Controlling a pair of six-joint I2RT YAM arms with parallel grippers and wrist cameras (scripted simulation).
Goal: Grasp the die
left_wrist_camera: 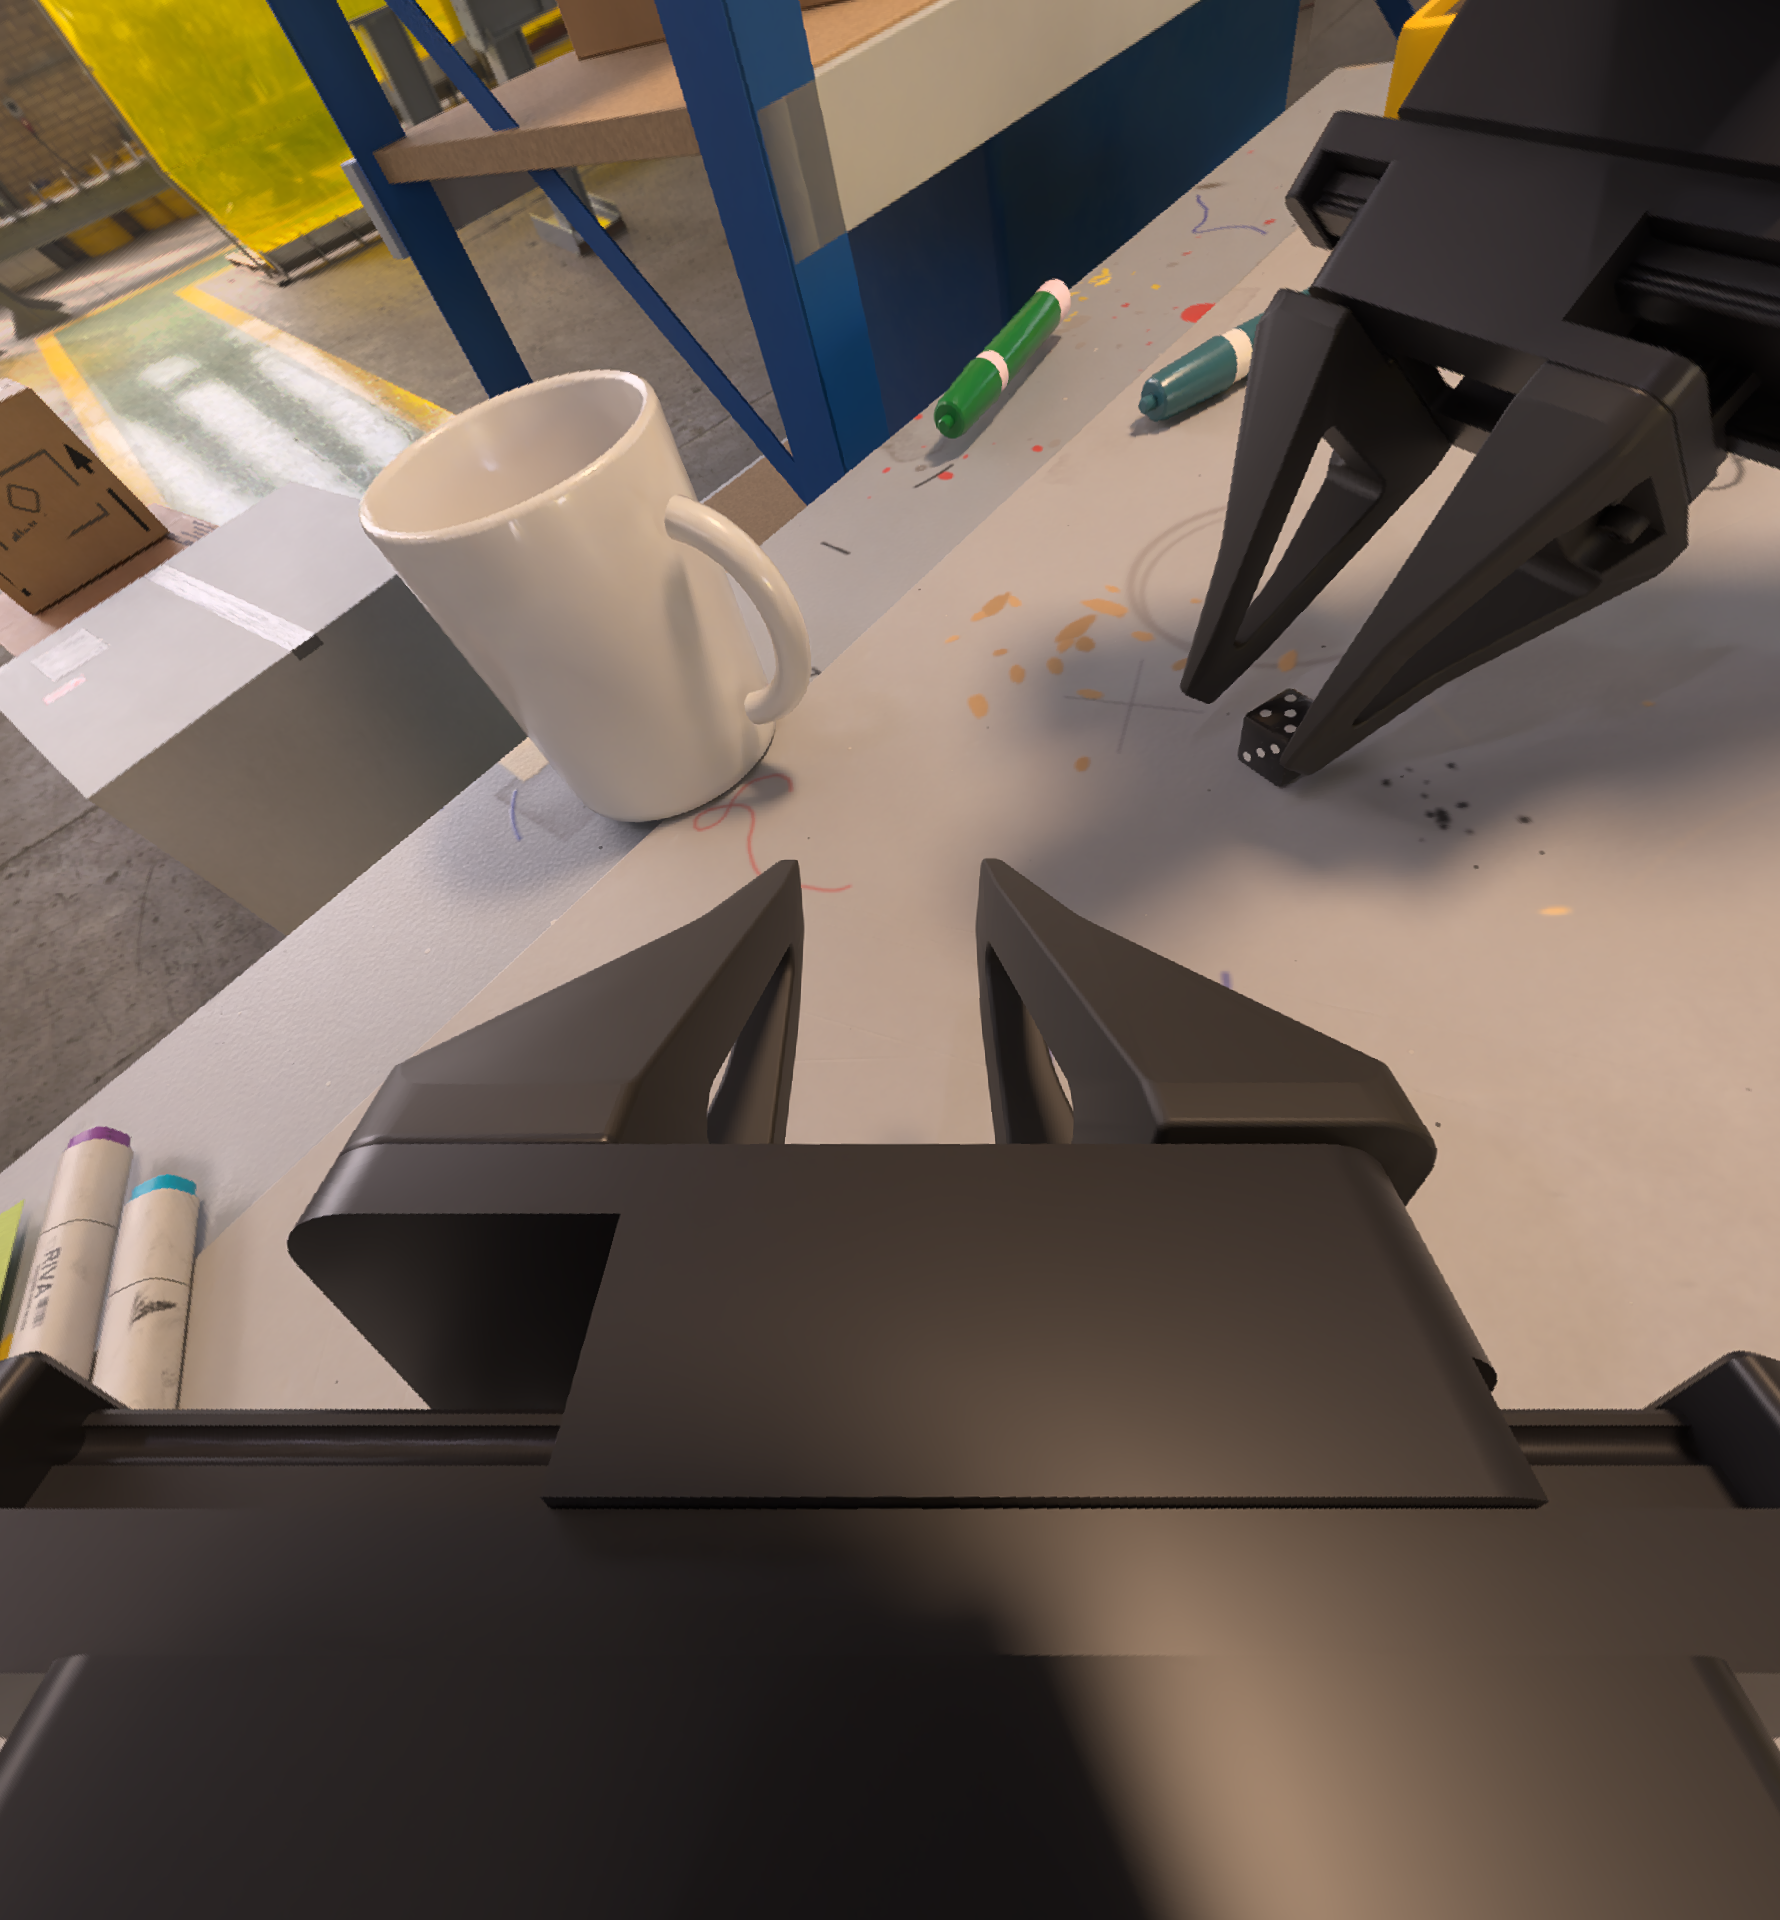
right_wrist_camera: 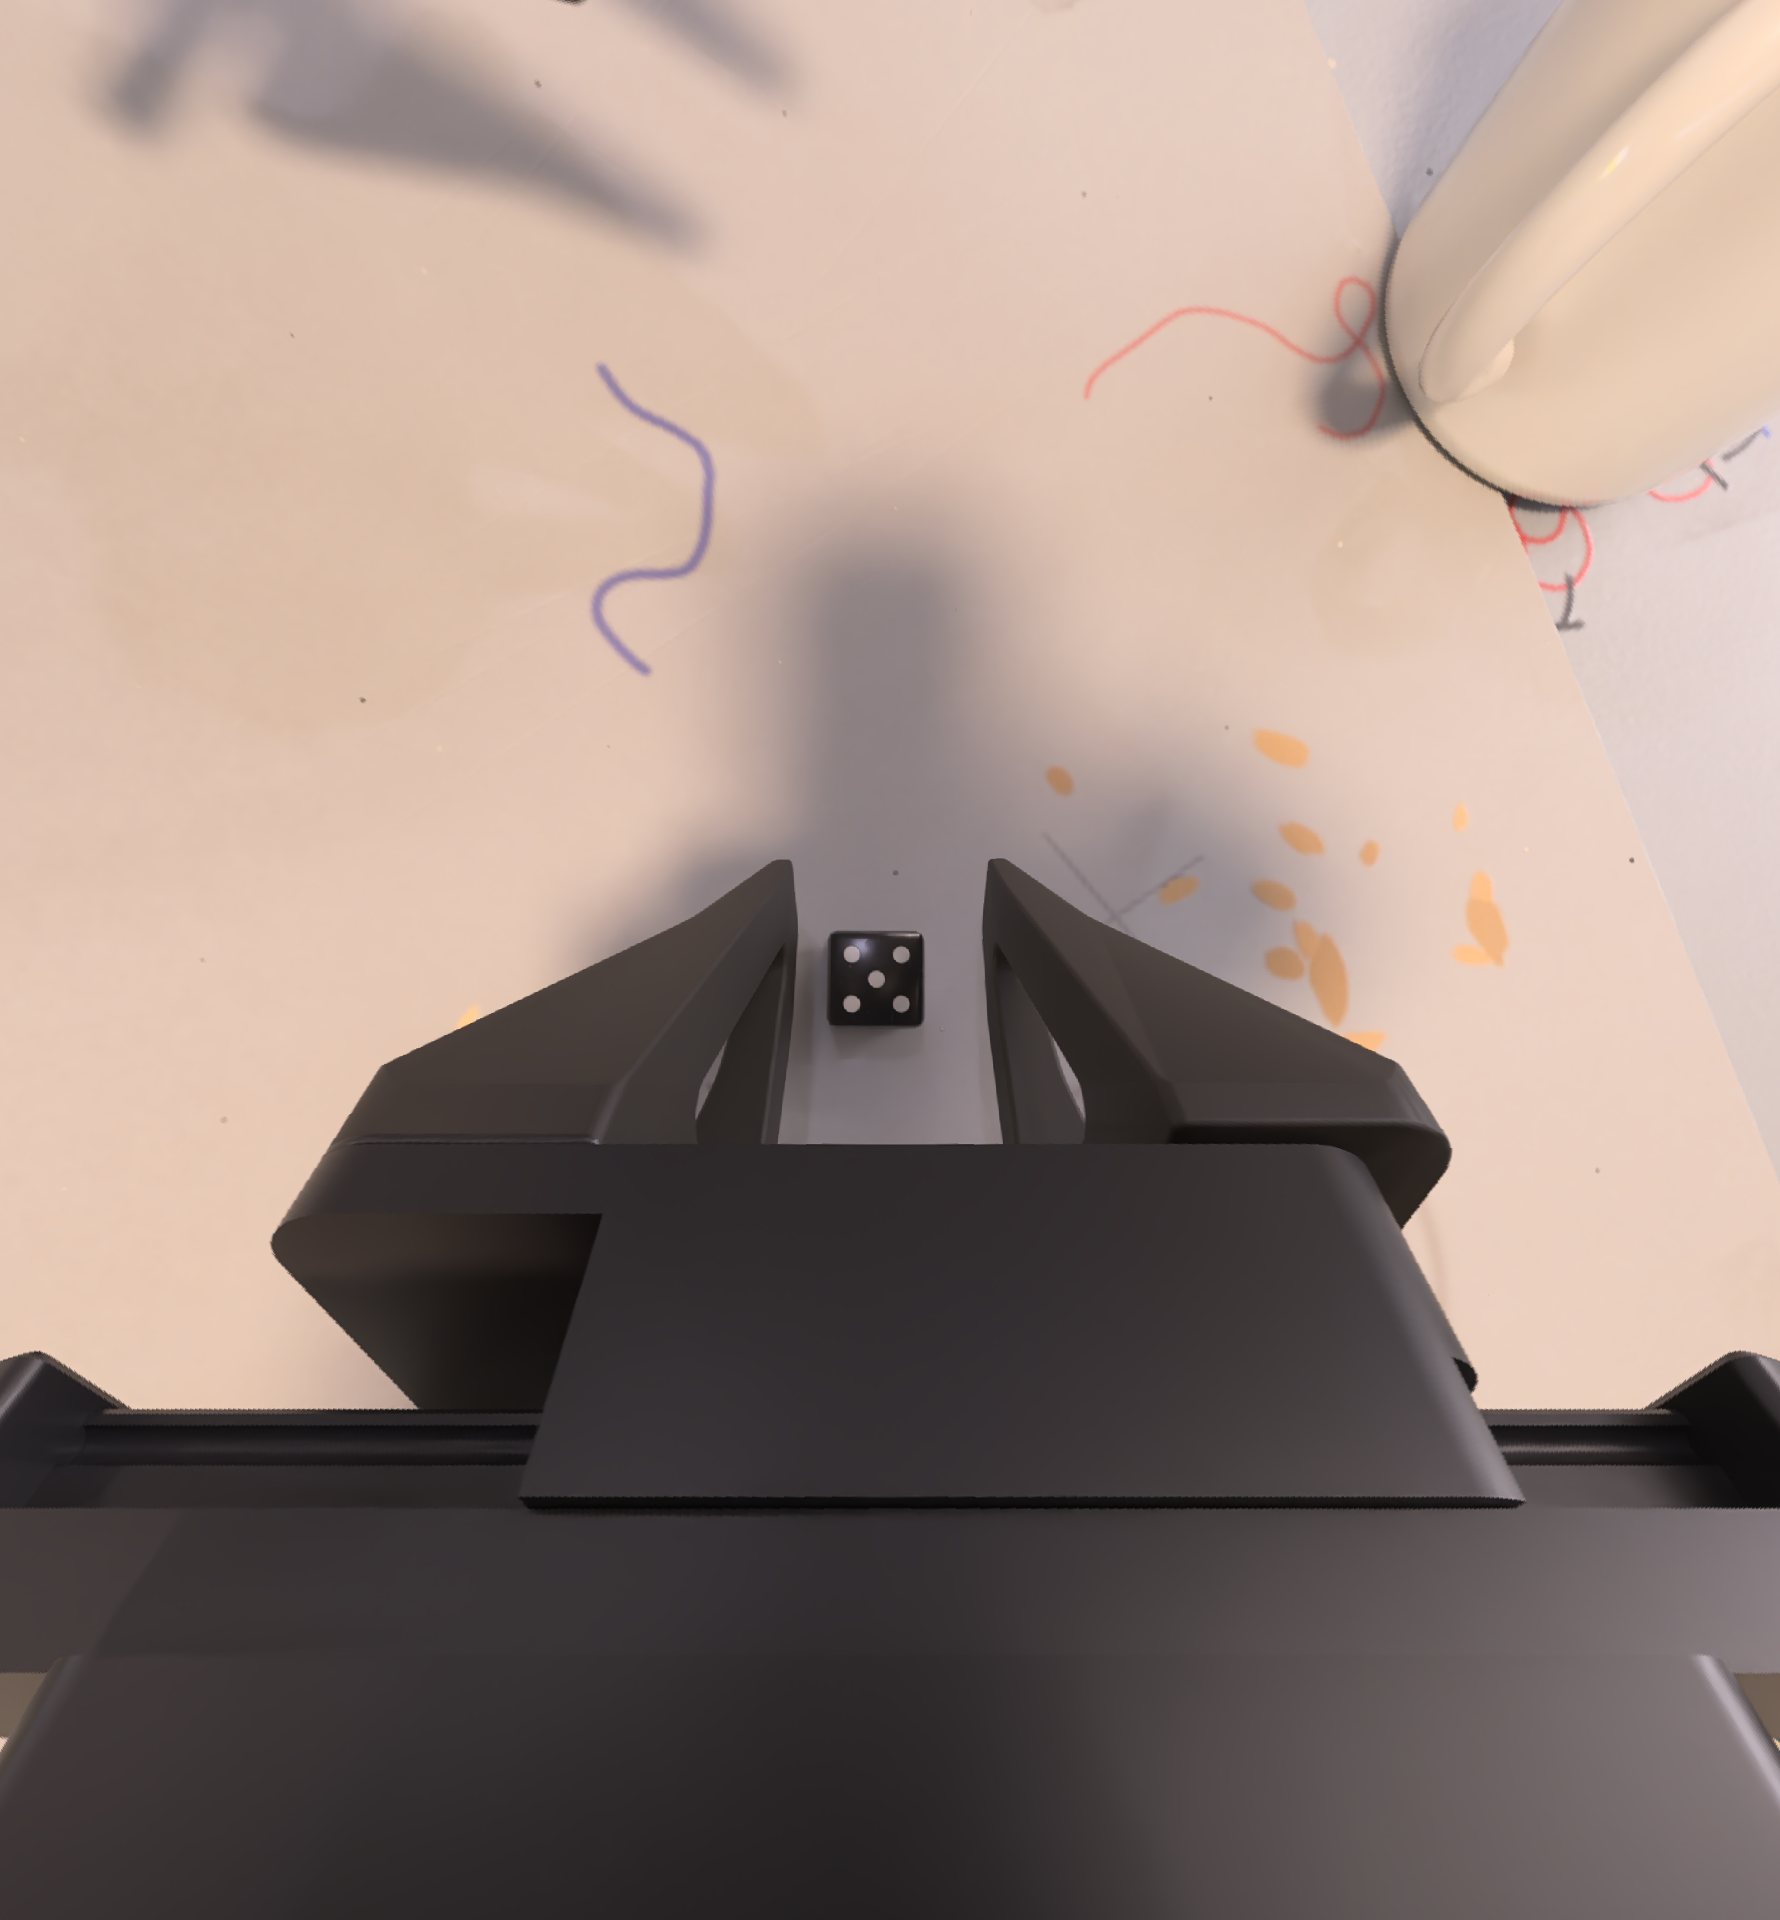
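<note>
Two black fingers of the right gripper (right_wrist_camera: 888,883) stand on either side of the die (right_wrist_camera: 874,979), and that is the relation the coming move turns on: the die lies directly between them, a little closer to the finger on the picture's left, with a clear gap on both sides, so the jaws are parted and hold nothing yet. In the right wrist view the die sits on the table (right_wrist_camera: 346,520) with its five-pip face turned up toward the camera and its side faces square to the fingers' inner faces; being a cube, it has no long axis to line up with. My judgement is that a straight closing of the jaws would meet two opposite flat faces, the nearer finger touching first and perhaps nudging the die across. From the left wrist view, the left gripper (left_wrist_camera: 888,878) is also parted and empty, hanging over bare table well apart from the die (left_wrist_camera: 1270,736), so the right arm is plainly the nearer one. Beyond it a white mug (left_wrist_camera: 564,592) stands near the table's edge, and farther off a green marker (left_wrist_camera: 1000,358) and a teal marker (left_wrist_camera: 1200,372) lie flat, all clear of the grasp.
</note>
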